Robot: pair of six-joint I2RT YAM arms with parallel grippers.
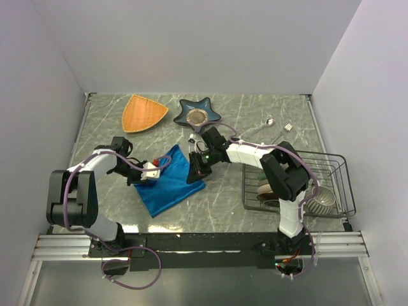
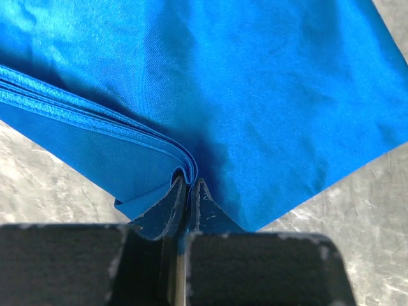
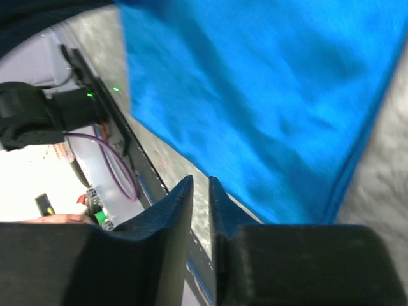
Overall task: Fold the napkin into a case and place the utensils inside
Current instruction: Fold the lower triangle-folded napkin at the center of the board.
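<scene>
**Top view.** The napkin [image 1: 167, 185] lies on the table [image 1: 217, 204], left of centre, folded into a rough diamond shape. The left gripper [image 1: 155, 169] is at the napkin's left edge. The right gripper [image 1: 195, 171] is at its right edge. The spoon [image 1: 268, 122] and fork [image 1: 287, 127] lie near each other on the table at the far right, well apart from the napkin. An orange triangular dish [image 1: 145, 113] and a dark star-shaped dish [image 1: 197, 115] stand side by side at the far edge. A wire rack [image 1: 331, 185] at the near right holds several dishes.

**Left wrist view.** The fingers [image 2: 162, 213] are clamped together on a stack of folded napkin layers. The hemmed edges curve into the fingertips from the left. The rest of the cloth spreads away beyond them, with grey table visible on both sides.

**Right wrist view.** The fingers [image 3: 172, 204] stand narrow, with only a thin slit between them, and table surface shows through the slit. The napkin lies just beyond the tips. The picture is blurred, but no cloth appears to be pinched.
</scene>
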